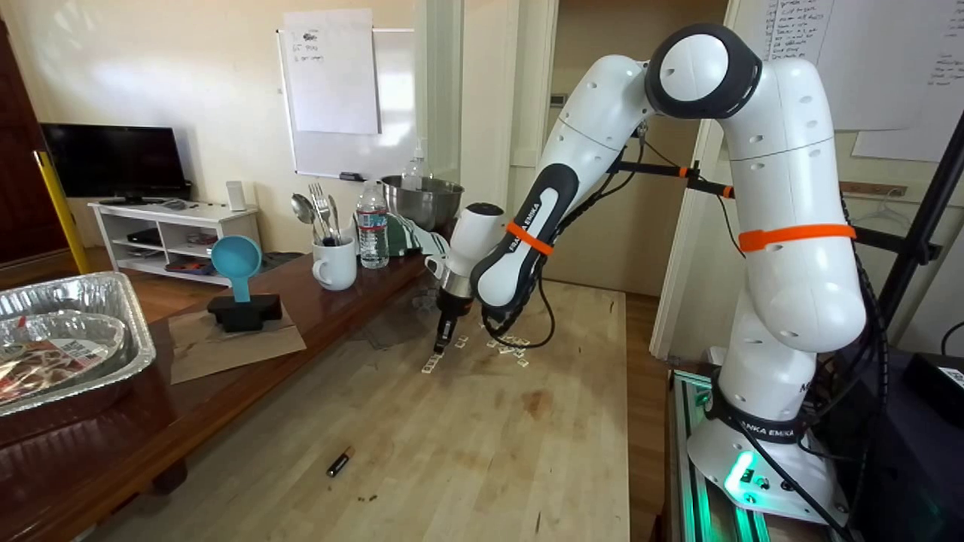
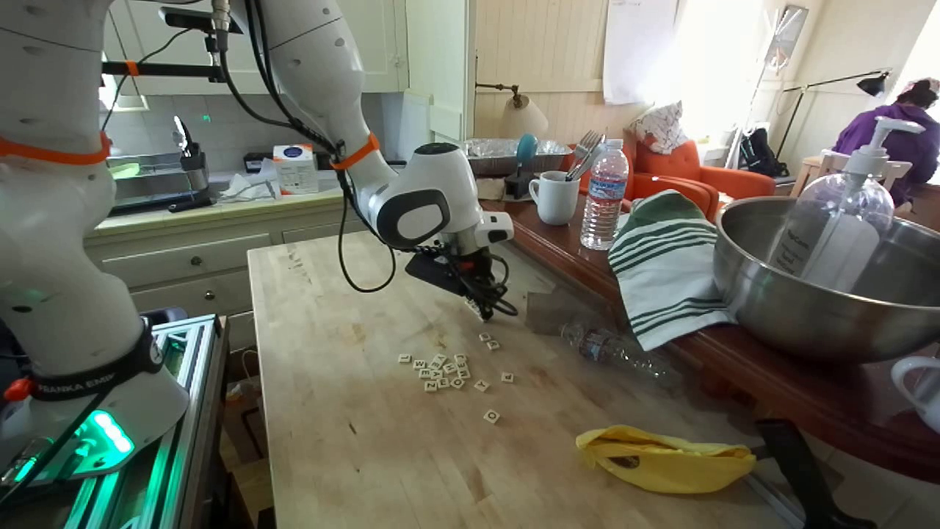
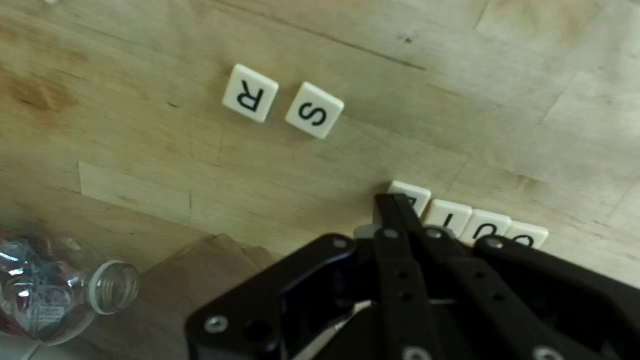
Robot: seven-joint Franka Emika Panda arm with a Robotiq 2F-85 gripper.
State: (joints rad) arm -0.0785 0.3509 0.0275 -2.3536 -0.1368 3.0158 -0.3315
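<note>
My gripper [image 3: 392, 200] is shut, its two fingertips pressed together, with nothing visible between them. It points down at the wooden table at the end of a short row of white letter tiles. The fingertips cover part of the end tile [image 3: 412, 192]; I cannot tell whether they touch it. Beside it are the I tile [image 3: 448, 215], a curved-letter tile [image 3: 484, 225] and a partly hidden round-letter tile [image 3: 530, 233]. An R tile [image 3: 251, 93] and an S tile [image 3: 315, 110] lie apart from the row. The gripper also shows low over the table in both exterior views [image 1: 442, 348] [image 2: 486, 312].
More loose tiles [image 2: 440, 371] lie scattered on the table. A clear bottle [image 2: 613, 349] lies near the raised brown counter [image 1: 316, 331]. A battery [image 1: 340, 461] and a yellow banana-shaped item [image 2: 664, 459] also lie there. A mug [image 1: 334, 265], a bottle [image 1: 373, 229] and a metal bowl [image 2: 830, 294] stand on the counter.
</note>
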